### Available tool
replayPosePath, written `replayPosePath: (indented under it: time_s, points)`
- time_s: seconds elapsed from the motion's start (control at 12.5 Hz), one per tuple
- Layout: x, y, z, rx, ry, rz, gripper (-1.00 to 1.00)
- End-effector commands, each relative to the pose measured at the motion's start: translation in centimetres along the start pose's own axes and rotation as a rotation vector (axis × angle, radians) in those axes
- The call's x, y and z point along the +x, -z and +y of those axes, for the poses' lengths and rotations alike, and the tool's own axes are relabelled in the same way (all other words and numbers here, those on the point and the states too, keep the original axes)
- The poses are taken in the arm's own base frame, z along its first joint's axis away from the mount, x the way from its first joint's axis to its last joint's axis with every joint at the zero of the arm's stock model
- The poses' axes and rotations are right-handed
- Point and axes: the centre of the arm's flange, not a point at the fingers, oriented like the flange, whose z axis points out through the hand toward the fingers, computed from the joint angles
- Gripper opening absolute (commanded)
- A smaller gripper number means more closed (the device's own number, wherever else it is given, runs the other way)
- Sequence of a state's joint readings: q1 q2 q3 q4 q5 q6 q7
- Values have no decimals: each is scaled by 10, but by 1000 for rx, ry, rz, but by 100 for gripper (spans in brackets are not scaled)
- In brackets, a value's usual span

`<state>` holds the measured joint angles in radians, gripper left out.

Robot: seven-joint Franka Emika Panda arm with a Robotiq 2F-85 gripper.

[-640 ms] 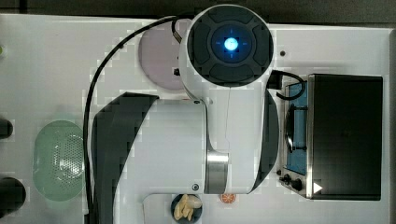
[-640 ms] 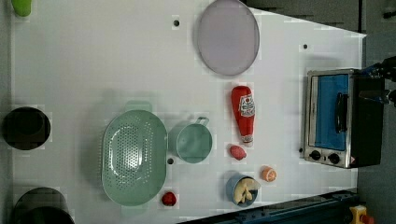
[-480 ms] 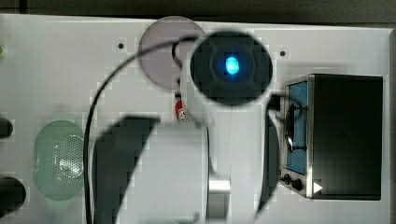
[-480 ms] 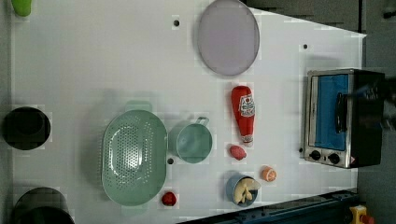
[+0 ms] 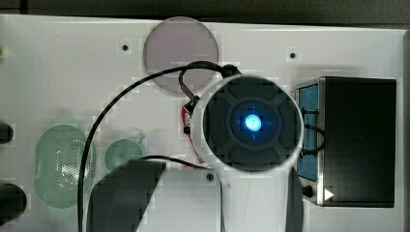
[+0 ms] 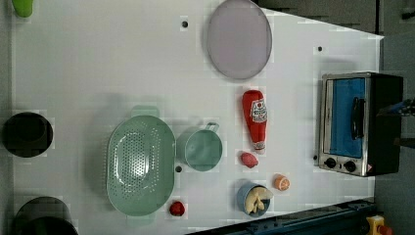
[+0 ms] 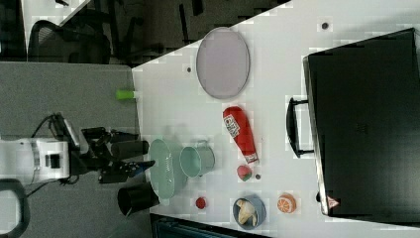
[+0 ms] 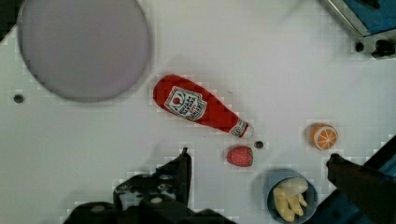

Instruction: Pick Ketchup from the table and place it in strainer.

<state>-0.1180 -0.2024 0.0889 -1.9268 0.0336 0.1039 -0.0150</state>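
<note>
The hand (image 8: 259, 163) hangs above the bench (image 6: 98, 63) with its fingers (image 8: 184, 163) spread wide apart and nothing between them. In the wrist view the ketchup bottle (image 8: 201, 108) lies on its side just ahead of the fingers, untouched, with a strawberry (image 8: 240, 156) near its cap. In the left view the bottle (image 6: 255, 119) rests below a grey plate (image 6: 238, 38), and the strainer (image 6: 140, 165) sits well to the left view's left, past a green cup (image 6: 200, 149).

This looks like the approach step; no grasp yet. The next move calls for lowering over the bottle's body, fingers across its width, clear of the strawberry.
</note>
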Motion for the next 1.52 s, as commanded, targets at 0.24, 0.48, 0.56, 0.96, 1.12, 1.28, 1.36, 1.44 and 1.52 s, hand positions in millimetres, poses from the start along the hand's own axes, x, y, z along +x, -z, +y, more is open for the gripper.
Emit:
replayPosePath:
  time_s: [0.24, 0.48, 0.56, 0.96, 1.12, 1.28, 1.36, 1.44, 1.52]
  points:
    - [8, -130, -31, -78, 367, -112, 100]
    - [11, -189, -39, -25, 645, -60, 100]
    - [10, -207, -39, -13, 737, -44, 100]
    - [2, -286, -32, 22, 967, 14, 100]
    - [-1, -315, -30, 25, 967, 6, 100]
    - [-1, -342, -31, 28, 967, -10, 100]
    - [-1, -355, -31, 29, 965, -18, 100]
    - [-2, -367, -31, 31, 965, -24, 100]
    - [-2, -379, -31, 34, 964, -27, 100]
